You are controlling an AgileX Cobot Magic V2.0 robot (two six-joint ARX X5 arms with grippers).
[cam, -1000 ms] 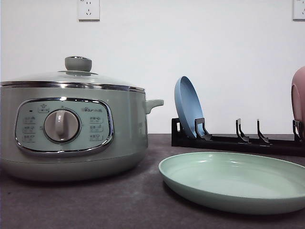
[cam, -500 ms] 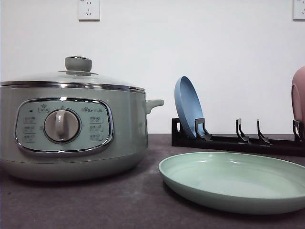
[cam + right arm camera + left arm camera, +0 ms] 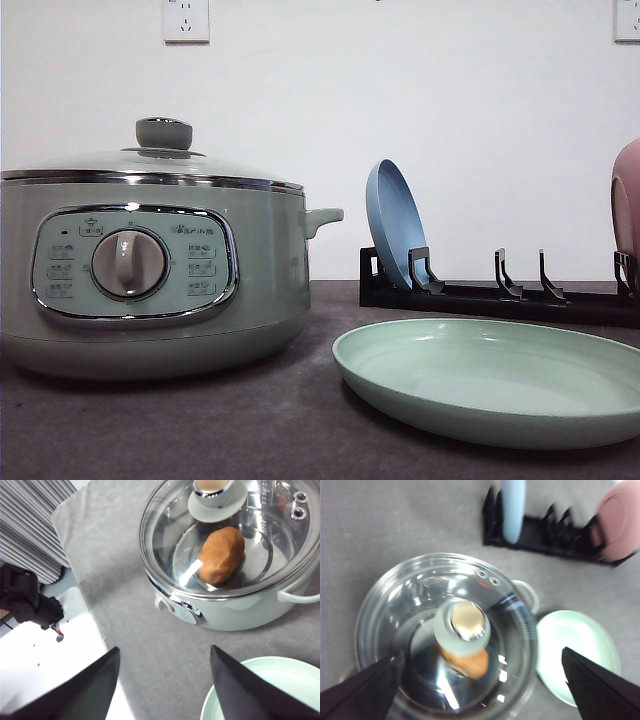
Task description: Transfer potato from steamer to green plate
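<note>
Glass-lidded steamer (round, sage) holds smooth oval potato.

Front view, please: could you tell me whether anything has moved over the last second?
Nothing has visibly changed. The steamer keeps its glass lid on, the green plate lies empty beside it, and the blue plate stands in the black rack as before.

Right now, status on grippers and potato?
Both grippers open, empty, left gripper above the lid. Potato inside steamer. Lid on, blocking. Green plate empty.
</note>
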